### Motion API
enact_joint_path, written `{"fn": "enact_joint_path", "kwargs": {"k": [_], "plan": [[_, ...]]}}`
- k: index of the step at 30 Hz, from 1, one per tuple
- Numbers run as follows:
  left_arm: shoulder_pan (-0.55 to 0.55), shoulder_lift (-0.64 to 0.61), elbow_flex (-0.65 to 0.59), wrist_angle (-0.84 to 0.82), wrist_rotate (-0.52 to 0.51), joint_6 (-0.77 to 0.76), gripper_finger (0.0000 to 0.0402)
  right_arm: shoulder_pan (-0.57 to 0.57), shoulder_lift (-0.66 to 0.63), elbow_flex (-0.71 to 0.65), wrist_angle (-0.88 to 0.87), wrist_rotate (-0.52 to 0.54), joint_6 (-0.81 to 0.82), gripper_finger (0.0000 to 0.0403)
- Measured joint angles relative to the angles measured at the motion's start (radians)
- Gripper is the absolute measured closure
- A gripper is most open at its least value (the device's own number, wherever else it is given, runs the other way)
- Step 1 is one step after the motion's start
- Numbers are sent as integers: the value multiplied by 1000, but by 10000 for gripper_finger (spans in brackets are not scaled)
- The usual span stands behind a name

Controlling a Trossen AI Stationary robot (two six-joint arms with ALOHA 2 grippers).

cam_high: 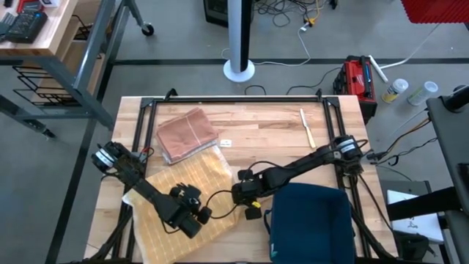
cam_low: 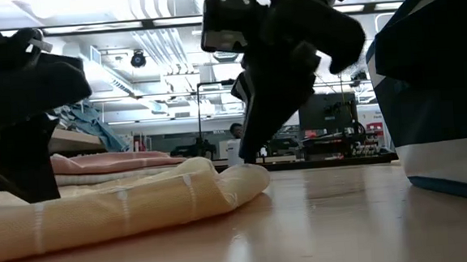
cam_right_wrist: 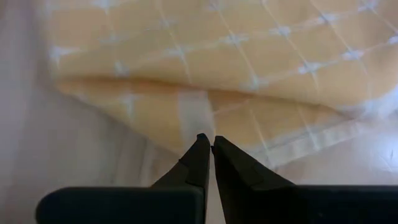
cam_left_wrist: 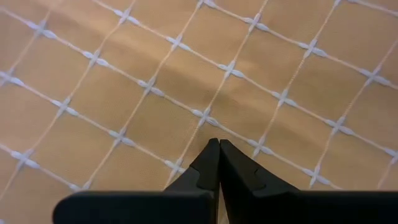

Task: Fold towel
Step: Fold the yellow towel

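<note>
A yellow cloth towel with a white grid pattern (cam_high: 192,202) is lying folded on the near-left part of the light wooden counter (cam_high: 271,136), its rounded fold edge facing the middle of the counter. The left pincer (cam_left_wrist: 219,144) is hovering right over the towel's top surface with its two dark fingers pressed together, pinching nothing. The right pincer (cam_right_wrist: 207,139) is sitting at the towel's right-hand corner, its fingers almost touching; it is possibly nipping the very edge of the cloth, but the wrist view is too blurred to confirm. A folded pinkish-brown cloth (cam_high: 187,133) is resting just behind the yellow towel. A dark blue fabric bin (cam_high: 311,224) is standing at the near right, close to the right arm. A pale wooden stick (cam_high: 306,127) is lying farther back.
</note>
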Motion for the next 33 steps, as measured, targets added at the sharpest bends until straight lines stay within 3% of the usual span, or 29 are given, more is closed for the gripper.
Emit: {"fn": "enact_joint_path", "kwargs": {"k": [7, 21, 24, 29, 33], "plan": [[-3, -7, -61, 58, 0, -38, 401, -1, 9, -2, 11, -29, 27, 375], [-2, -4, -57, 58, -12, 3, 401, -1, 57, -1, 37, -113, 58, 296], [-2, -4, -57, 58, -12, 3, 401, 2, 64, -2, 21, -132, 22, 308], [-2, -4, -58, 59, -22, 3, 401, 9, 55, -2, -1, -204, -22, 387], [-1, -2, -59, 59, -27, 2, 401, 14, 42, -1, -51, -237, -5, 391]]}}
